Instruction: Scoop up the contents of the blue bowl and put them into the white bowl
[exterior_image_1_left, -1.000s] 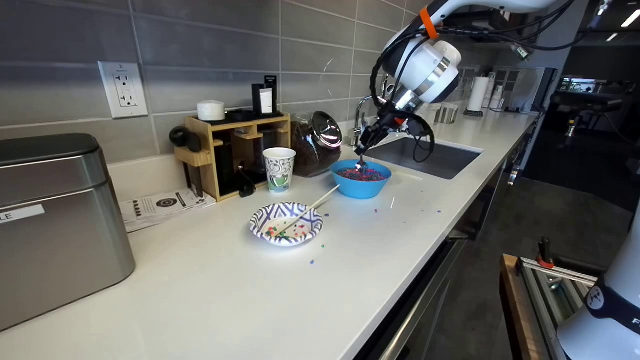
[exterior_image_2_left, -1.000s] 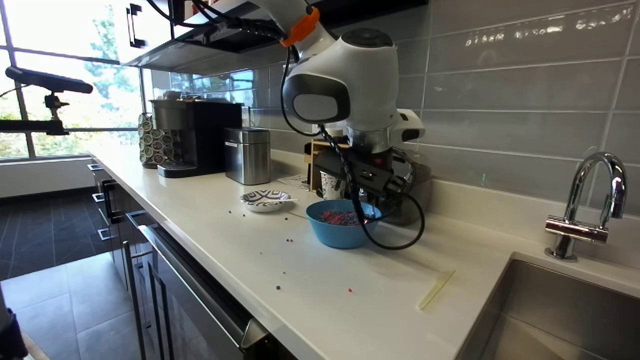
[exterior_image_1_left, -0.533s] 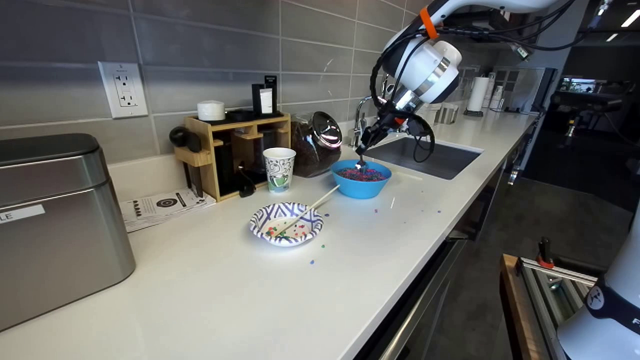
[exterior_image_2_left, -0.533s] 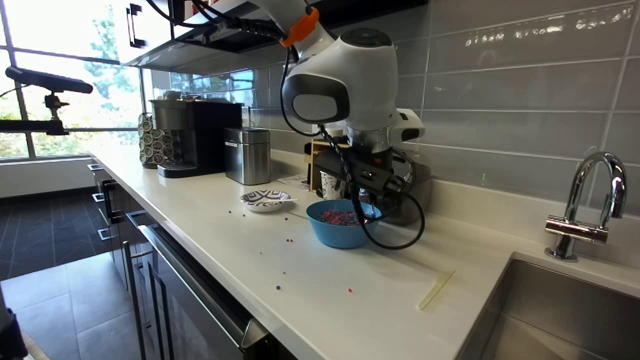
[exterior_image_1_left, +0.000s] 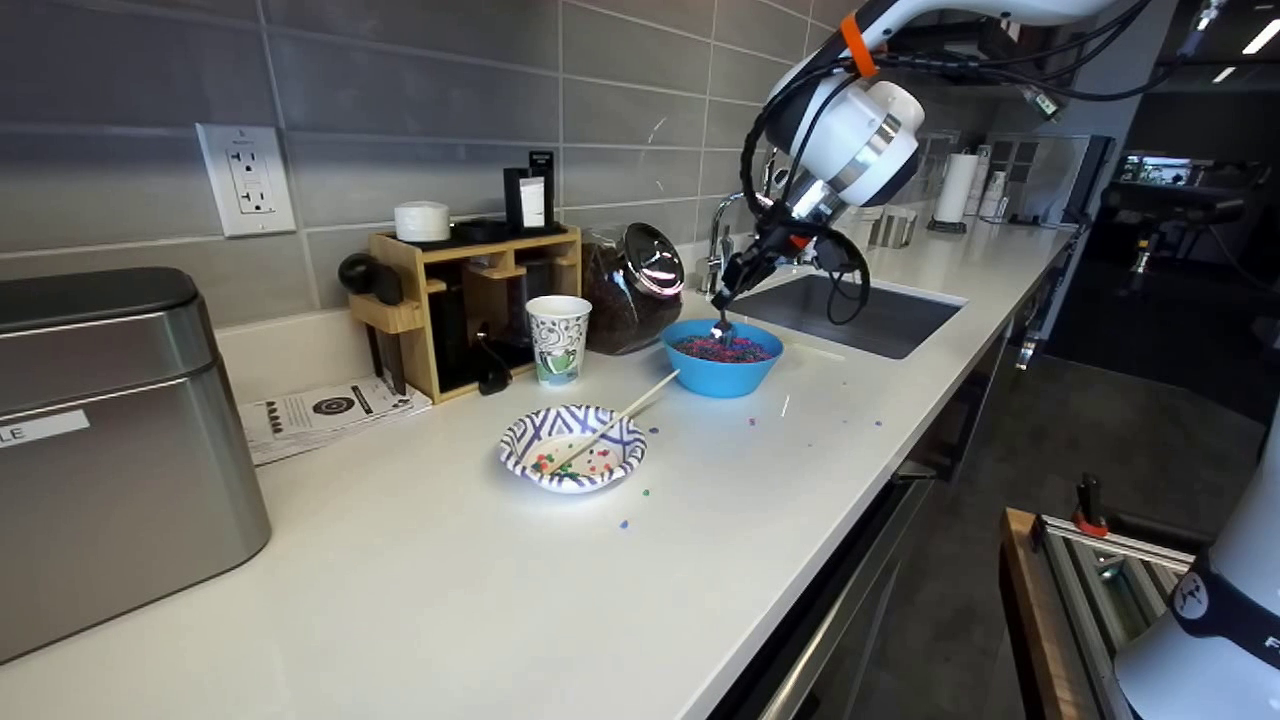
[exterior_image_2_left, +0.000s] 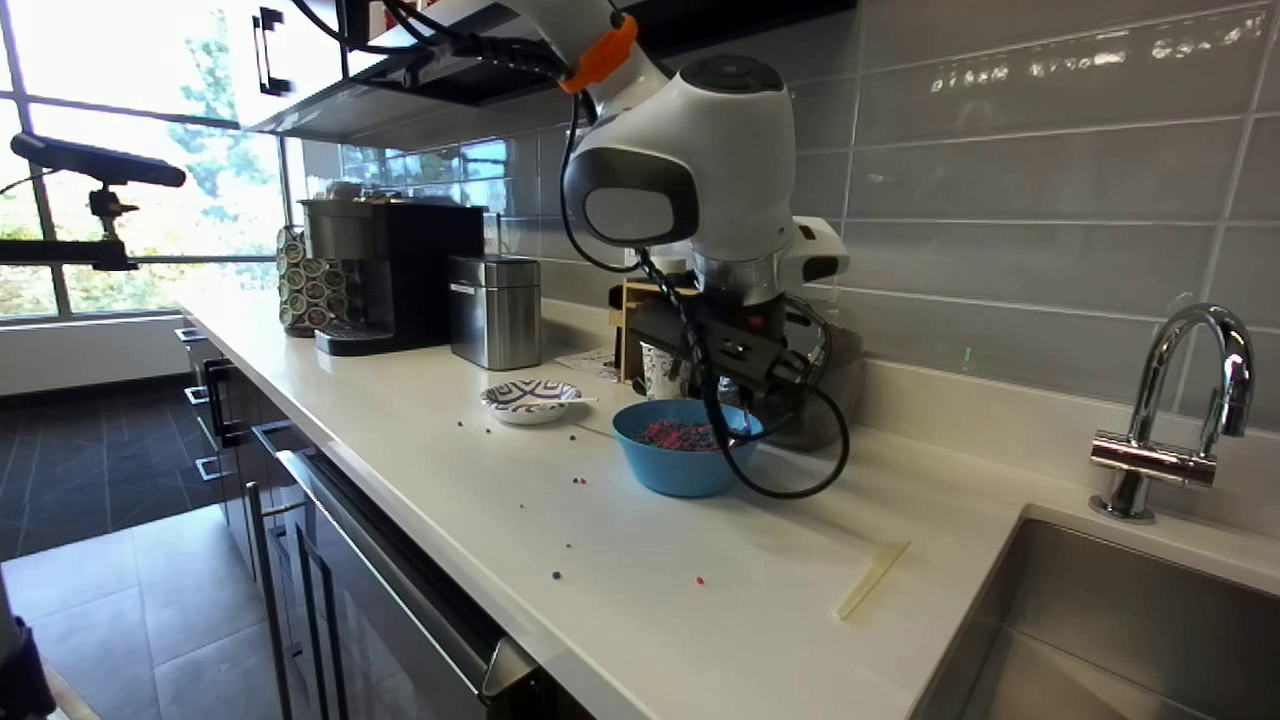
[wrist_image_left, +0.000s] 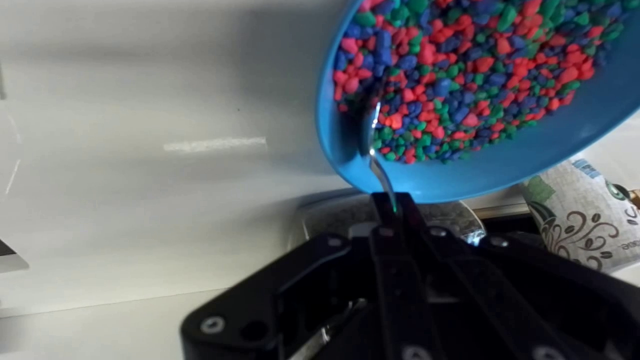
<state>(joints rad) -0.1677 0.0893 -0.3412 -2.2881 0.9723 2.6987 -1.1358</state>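
1. Gripper (wrist_image_left: 395, 200): clenched on the handle of a metal utensil (wrist_image_left: 373, 152), fingertips near the rim of the blue bowl (exterior_image_1_left: 718, 380).
2. Utensil tilted, head down among the bits, close to the bowl wall. Head partly hidden, can't tell spoon or fork.
3. Contents (wrist_image_left: 450, 100): red, blue and green bits, spread across the blue bowl; a few bits also in the white bowl (exterior_image_1_left: 570, 484).
4. White bowl: left and near of the blue bowl in an exterior view, the two apart. Pale stick (exterior_image_1_left: 615, 422) leans over its rim, upper end out to the right.
5. Stray bits (exterior_image_1_left: 624, 524) on the counter (exterior_image_1_left: 420, 580), near both bowls.
6. Far side: paper cup (exterior_image_1_left: 558, 340) upright between wooden organizer (exterior_image_1_left: 414, 275) and dark jar (exterior_image_1_left: 615, 310).
7. Pale strip (exterior_image_2_left: 873, 580) flat on the counter in an exterior view, right of the blue bowl, near the sink (exterior_image_2_left: 1130, 590).
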